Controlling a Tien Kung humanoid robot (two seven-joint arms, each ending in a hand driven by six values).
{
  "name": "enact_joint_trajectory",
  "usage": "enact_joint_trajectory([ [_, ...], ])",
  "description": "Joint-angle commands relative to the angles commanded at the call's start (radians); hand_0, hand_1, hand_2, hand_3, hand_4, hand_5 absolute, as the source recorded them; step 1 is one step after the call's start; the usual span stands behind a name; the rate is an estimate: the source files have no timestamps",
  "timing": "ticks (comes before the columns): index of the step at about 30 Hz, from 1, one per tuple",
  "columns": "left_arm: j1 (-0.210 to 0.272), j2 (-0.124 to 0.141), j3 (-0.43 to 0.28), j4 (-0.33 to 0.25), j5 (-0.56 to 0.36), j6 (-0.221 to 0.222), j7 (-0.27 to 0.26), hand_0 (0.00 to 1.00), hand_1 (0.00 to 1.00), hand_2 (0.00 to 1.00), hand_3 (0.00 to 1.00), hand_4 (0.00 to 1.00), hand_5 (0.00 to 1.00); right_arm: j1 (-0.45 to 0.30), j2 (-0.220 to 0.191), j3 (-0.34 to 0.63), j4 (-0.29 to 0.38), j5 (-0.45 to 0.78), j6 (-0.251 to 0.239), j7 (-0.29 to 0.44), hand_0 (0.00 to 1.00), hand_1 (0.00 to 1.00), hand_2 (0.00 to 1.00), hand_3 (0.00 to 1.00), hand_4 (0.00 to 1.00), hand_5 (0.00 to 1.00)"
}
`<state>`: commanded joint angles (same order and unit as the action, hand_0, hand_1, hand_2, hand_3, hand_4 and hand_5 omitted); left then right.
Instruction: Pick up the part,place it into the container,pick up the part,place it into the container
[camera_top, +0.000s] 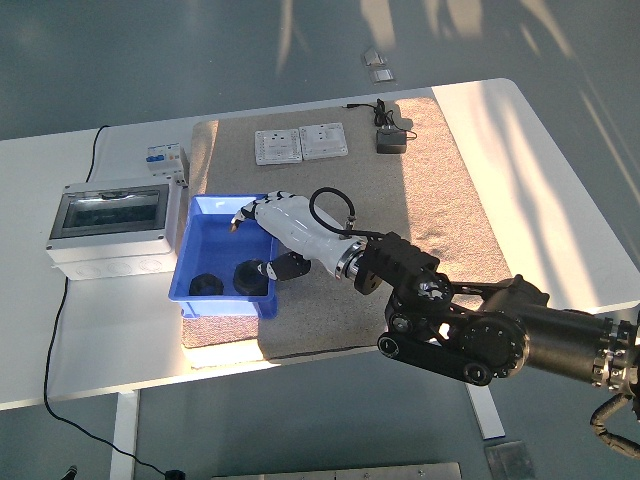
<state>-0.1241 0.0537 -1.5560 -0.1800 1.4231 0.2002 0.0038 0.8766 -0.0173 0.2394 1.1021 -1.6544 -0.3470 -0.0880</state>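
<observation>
Hovering over blue container, right robot hand spread, empty; two parts flat inside (round, no long axis).

Single high head view, forward and down over white table.

Showing blue on the container, black on both parts inside, white on the robot hand and counter.

Right arm cut off at the right edge (left arm unseen); socket plates' print too small.
</observation>
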Motion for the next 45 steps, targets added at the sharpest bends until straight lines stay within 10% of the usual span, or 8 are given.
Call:
enact_joint_trajectory([
  [11, 0.006, -0.007, 0.013, 0.000, -0.013, 0.001, -0.002, 0.667, 0.659, 0.700, 0.670, 0.730, 0.803, -0.203, -0.130, 0.253, 0.053, 0.230, -0.188, 0.186, 0.979, 0.919, 0.928, 0.957, 0.451, 0.002],
  [20, 0.028, -0.017, 0.018, 0.000, -0.042, 0.009, -0.005, 0.666, 0.658, 0.700, 0.667, 0.730, 0.800, -0.489, -0.235, 0.546, 0.175, 0.508, -0.217, 0.419, 0.805, 0.770, 0.785, 0.801, 0.571, 0.135],
  [30, 0.033, -0.021, 0.000, 0.000, -0.002, 0.014, 0.009, 0.666, 0.656, 0.684, 0.664, 0.729, 0.797, -0.719, -0.218, 0.792, 0.187, 0.776, -0.173, 0.620, 0.704, 0.516, 0.637, 0.645, 0.592, 0.232],
  [45, 0.034, -0.022, 0.013, 0.000, -0.014, 0.011, 0.025, 0.665, 0.657, 0.650, 0.661, 0.728, 0.786, -0.746, -0.202, 0.890, 0.188, 1.079, -0.152, 0.733, 0.663, 0.449, 0.582, 0.613, 0.582, 0.212],
])
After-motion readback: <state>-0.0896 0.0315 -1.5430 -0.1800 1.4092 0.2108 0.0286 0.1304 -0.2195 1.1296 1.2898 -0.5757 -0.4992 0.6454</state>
